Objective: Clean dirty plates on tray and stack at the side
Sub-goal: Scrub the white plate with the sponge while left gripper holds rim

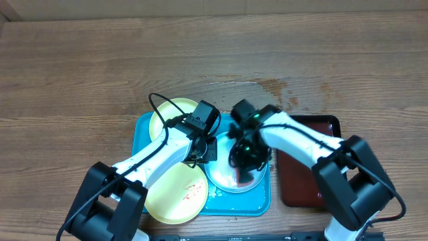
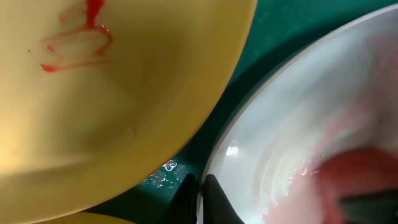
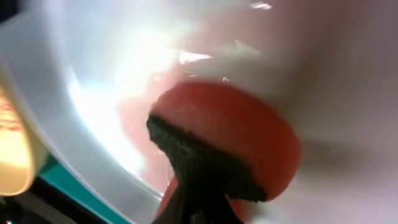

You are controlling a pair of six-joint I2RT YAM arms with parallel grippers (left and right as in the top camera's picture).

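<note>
Three dirty plates lie on the turquoise tray (image 1: 142,137): a pale yellow one (image 1: 170,112) at the back left, another yellow one (image 1: 172,195) at the front left with a red smear, and a mint-blue one (image 1: 221,175) on the right. My left gripper (image 1: 208,151) is shut on the mint-blue plate's left rim; in the left wrist view its fingers (image 2: 214,202) pinch that rim (image 2: 249,124). My right gripper (image 1: 246,164) is shut on a red sponge (image 3: 239,134) with a dark scrub layer, pressed into the mint-blue plate (image 3: 106,74).
A dark red-brown tray (image 1: 294,184) lies right of the turquoise one, partly under my right arm. A wet patch (image 1: 267,87) marks the wooden table behind the trays. The back-left yellow plate (image 2: 93,93) fills the left of the left wrist view.
</note>
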